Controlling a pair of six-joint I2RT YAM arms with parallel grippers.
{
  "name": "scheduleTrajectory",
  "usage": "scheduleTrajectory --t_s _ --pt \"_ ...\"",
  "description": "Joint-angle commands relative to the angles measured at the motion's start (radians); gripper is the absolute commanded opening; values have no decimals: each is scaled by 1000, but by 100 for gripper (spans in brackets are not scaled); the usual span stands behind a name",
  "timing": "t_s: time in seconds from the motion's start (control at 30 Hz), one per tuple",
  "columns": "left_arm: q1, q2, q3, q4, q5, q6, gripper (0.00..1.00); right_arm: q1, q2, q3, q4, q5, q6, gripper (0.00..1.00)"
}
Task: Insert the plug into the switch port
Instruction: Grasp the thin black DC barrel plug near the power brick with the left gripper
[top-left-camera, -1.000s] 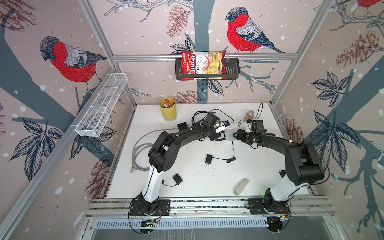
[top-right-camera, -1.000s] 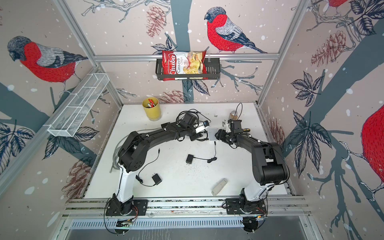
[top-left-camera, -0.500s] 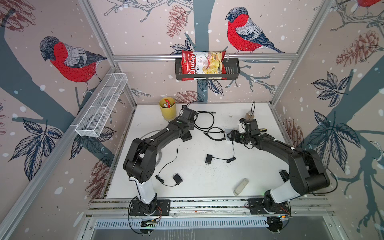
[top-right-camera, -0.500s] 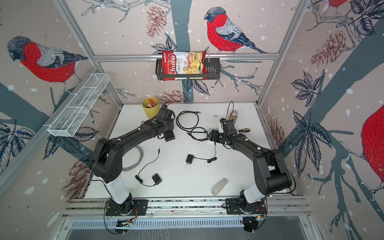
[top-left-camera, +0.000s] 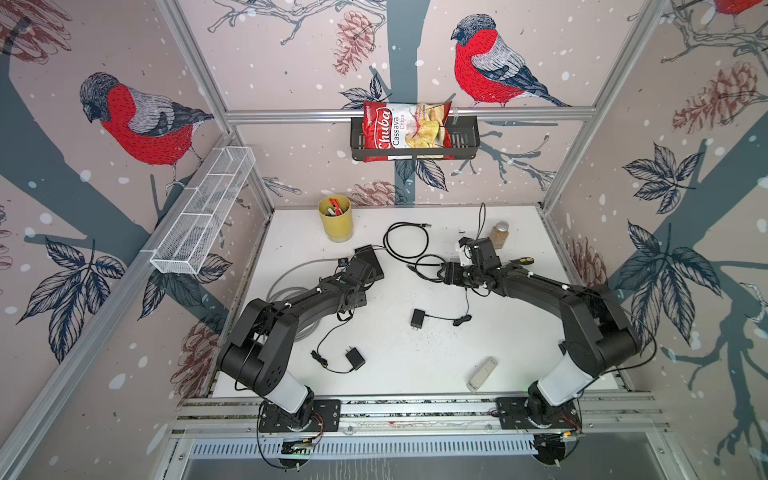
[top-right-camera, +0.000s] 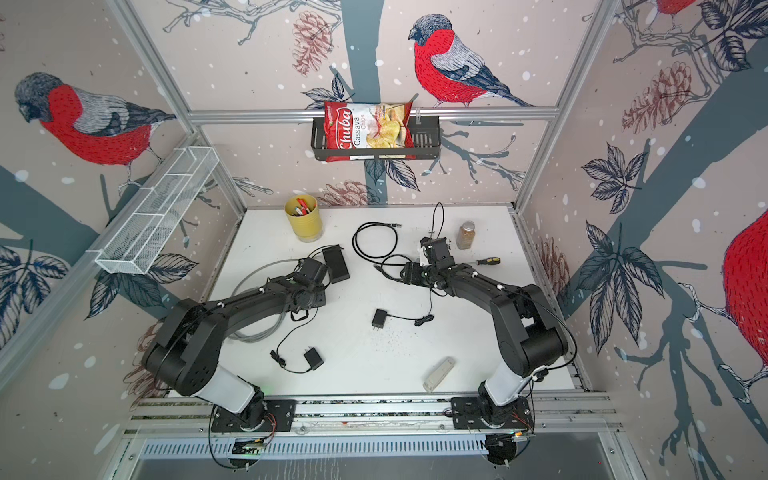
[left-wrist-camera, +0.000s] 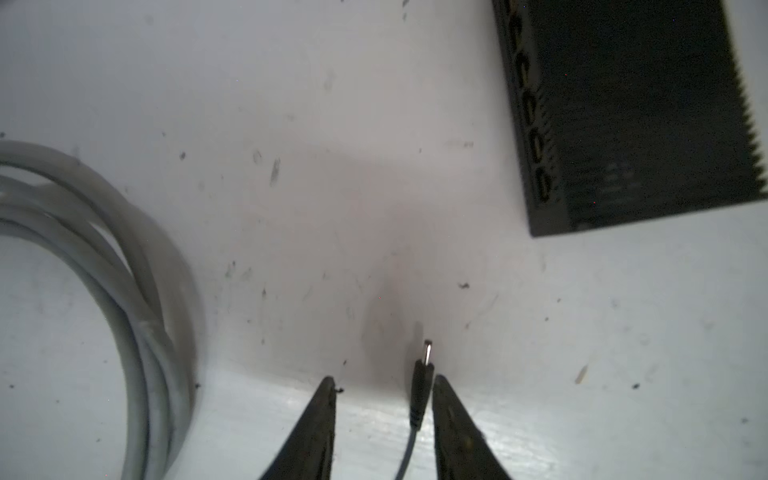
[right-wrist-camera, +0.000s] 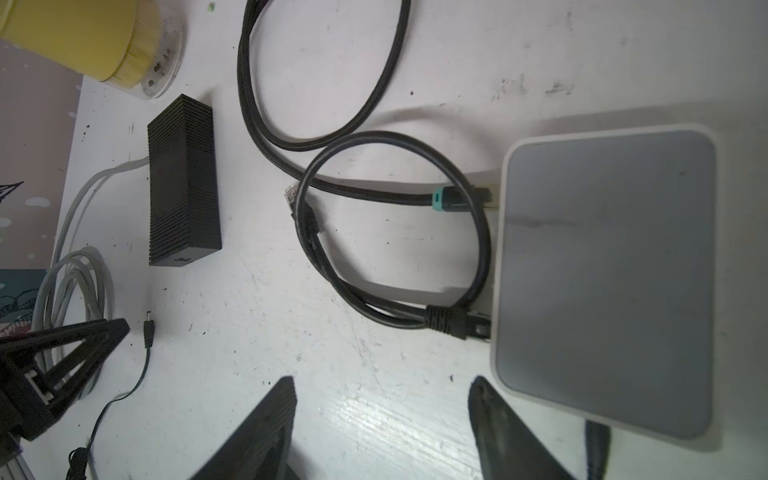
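Left gripper (left-wrist-camera: 385, 380) released, jaws apart. Plug (left-wrist-camera: 422, 386) lies on worktop (left-wrist-camera: 291, 166) between them, just beside one finger (left-wrist-camera: 455, 419), contact unclear. Cord (left-wrist-camera: 405, 457) cut off at frame edge. Switch (left-wrist-camera: 623, 116) near, not touching; ports (left-wrist-camera: 536, 145) blurred, far end cropped. Right gripper (right-wrist-camera: 382, 386) spread, empty, tips near white box (right-wrist-camera: 602, 270).

The switch (left-wrist-camera: 631, 108) was cut off by the picture's edge, its ports (left-wrist-camera: 536, 145) blurred, and near it the plug (left-wrist-camera: 423, 374) trailed a wire (left-wrist-camera: 409, 449) off the frame.

Yellow cup (top-left-camera: 336, 220) and spice jar (top-left-camera: 498, 235) stand well apart.
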Motion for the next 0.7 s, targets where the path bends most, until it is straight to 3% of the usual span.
scheduleTrajectory --t_s 0.0,0.2,0.33,0.47,0.67 --pt "-33 9 -13 40 8 -19 36 12 9 22 6 0 6 67" --pt "-45 56 -11 81 40 -36 24 33 16 31 -2 4 6 67" --pt "-47 74 6 91 69 -37 25 45 10 20 -4 10 11 67" --pt "-46 35 46 52 51 -23 36 49 5 14 -6 12 11 67" --pt "-23 55 67 15 28 19 29 58 11 13 11 4 20 67"
